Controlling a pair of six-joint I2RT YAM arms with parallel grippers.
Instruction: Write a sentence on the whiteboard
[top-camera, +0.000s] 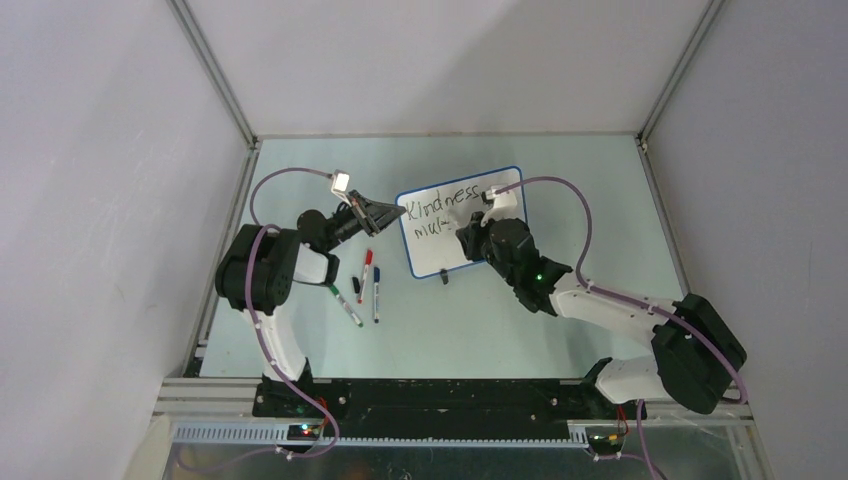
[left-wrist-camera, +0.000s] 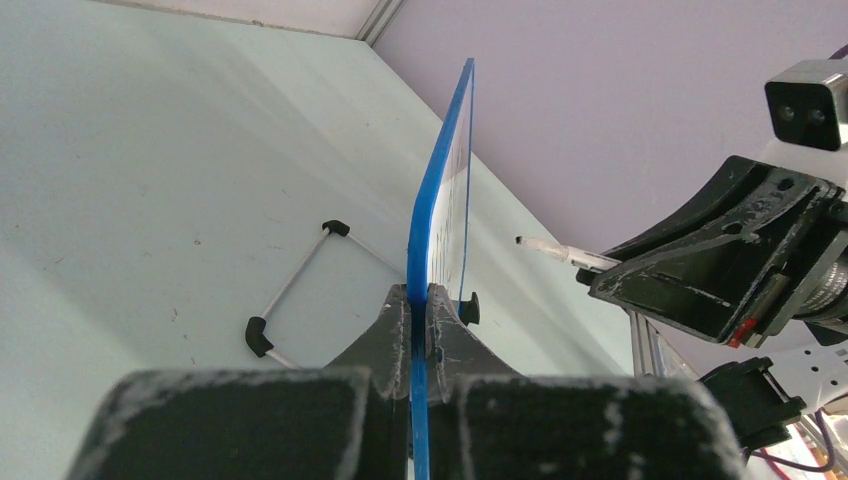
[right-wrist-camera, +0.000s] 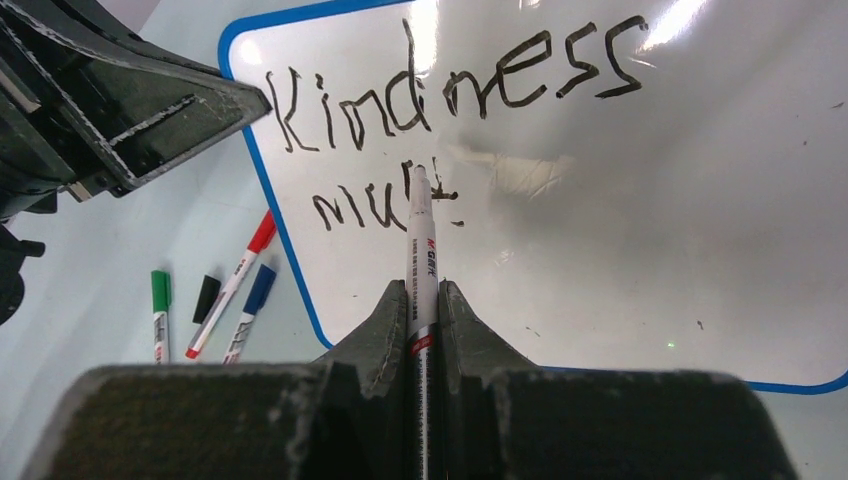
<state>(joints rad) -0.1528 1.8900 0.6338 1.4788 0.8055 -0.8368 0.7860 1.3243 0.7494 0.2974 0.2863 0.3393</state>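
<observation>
Table (top-camera: 560, 330): pale green surface, walled on three sides, both arm bases at the near edge. Whiteboard (top-camera: 430, 255): located at the table's centre, between the two arms, its blue rim and rounded corners intact; the left wrist view shows it edge-on and raised off the surface rather than lying flat. Left gripper (left-wrist-camera: 418, 300): clenched on the board's left rim, one finger on each face. Right gripper (right-wrist-camera: 424, 295): over the board's face, clamped around a white marker (right-wrist-camera: 420, 250) that points at the board; the tip sits at the second written line, but contact cannot be confirmed. Sentence (right-wrist-camera: 450, 95): black strokes, first line reads "Kindness"; the second line below it shows only "mul" and some marks at the tip. Loose items on the table just left of the board, well apart from both grippers: a green marker (top-camera: 347, 306), a red marker (top-camera: 365, 275) and a blue marker (top-camera: 376, 295), with a small black cap (top-camera: 356, 284) lying between the green and the red.
</observation>
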